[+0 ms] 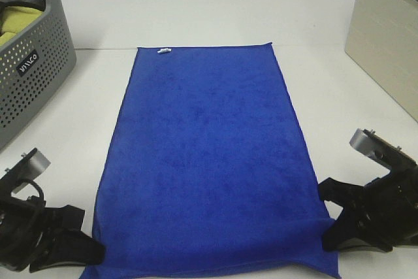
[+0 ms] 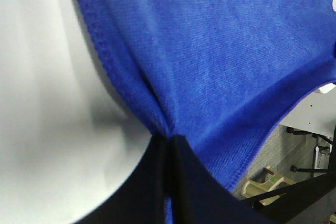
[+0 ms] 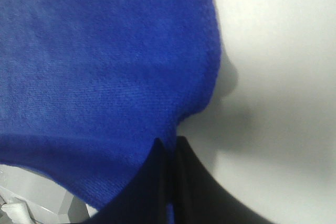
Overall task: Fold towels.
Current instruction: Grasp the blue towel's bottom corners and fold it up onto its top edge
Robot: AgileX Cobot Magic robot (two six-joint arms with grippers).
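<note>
Lying flat on the white table, the blue towel runs lengthwise straight away from the robot, with its small white tag at the far left corner and its near short hem between the two arms. The left gripper sits at the near left corner and the right gripper at the near right one, so each arm has its own corner and neither need reach across. Up close, the left one's dark fingers are pressed together with the hem puckered into the seam between them. The right one's fingers look the same, closed on a pinch of blue cloth. To my eye the coming move is to carry both near corners up and over toward the far hem, along that long axis, halving the towel. One corner slipping, or the arms travelling unevenly, would skew the fold. The grey basket holding a yellow-green cloth stands off to the far left, well apart.
</note>
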